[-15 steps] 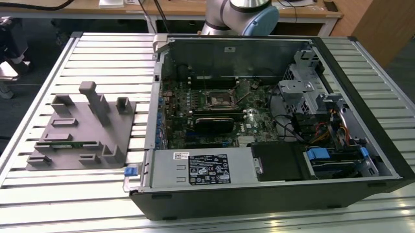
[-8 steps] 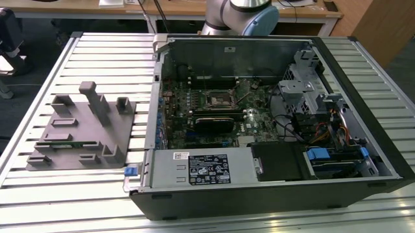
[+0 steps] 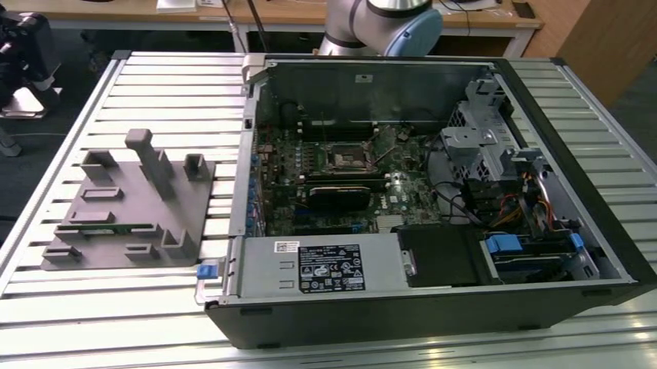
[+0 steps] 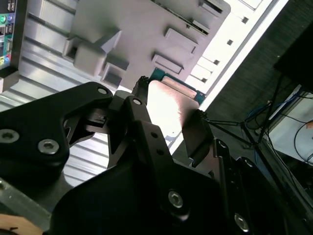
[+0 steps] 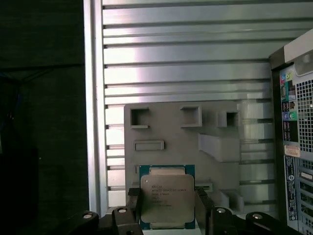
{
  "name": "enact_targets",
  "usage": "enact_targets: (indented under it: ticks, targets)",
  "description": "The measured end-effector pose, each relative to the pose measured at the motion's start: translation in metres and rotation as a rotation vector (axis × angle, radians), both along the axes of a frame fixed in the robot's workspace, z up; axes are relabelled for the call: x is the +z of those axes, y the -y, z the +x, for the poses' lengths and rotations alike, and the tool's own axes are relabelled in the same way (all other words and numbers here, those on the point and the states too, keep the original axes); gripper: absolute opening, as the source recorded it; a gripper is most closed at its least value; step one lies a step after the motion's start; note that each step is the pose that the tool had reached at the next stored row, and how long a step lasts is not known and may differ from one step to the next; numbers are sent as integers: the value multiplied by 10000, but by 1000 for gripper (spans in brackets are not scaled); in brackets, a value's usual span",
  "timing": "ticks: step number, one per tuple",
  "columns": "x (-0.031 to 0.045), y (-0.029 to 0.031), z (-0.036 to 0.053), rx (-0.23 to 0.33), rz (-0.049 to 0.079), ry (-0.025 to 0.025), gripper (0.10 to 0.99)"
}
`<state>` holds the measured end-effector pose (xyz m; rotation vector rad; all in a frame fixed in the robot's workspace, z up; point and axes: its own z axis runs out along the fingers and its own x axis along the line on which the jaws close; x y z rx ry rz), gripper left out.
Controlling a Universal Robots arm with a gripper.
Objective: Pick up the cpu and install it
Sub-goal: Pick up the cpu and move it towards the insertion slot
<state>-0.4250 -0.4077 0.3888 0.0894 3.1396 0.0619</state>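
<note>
The cpu (image 5: 165, 199), a flat square chip with a silvery top and a green rim, sits between my gripper's (image 5: 166, 210) two black fingers (image 5: 133, 211). The gripper is shut on it, one finger on each side edge. In the second wrist view the cpu (image 4: 168, 105) shines bright between the same fingers (image 4: 142, 115). It hangs above the grey tray (image 5: 171, 132), which lies on the slatted table. In the exterior view the black socket frame (image 3: 344, 156) sits on the motherboard inside the open computer case (image 3: 431, 307).
The grey tray (image 3: 128, 207) with its raised posts and a green memory strip (image 3: 103, 227) lies at the exterior view's left of the case. The arm's base (image 3: 385, 23) rises behind the case. The slatted table (image 3: 123, 330) drops off to dark floor (image 5: 44, 122) beside the tray.
</note>
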Motion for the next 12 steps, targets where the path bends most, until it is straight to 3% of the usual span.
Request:
enact_targets:
  ticks: [6, 12]
  targets:
    - [1, 0, 160, 0, 8, 1, 533]
    - [46, -1, 220, -1, 8, 1, 533]
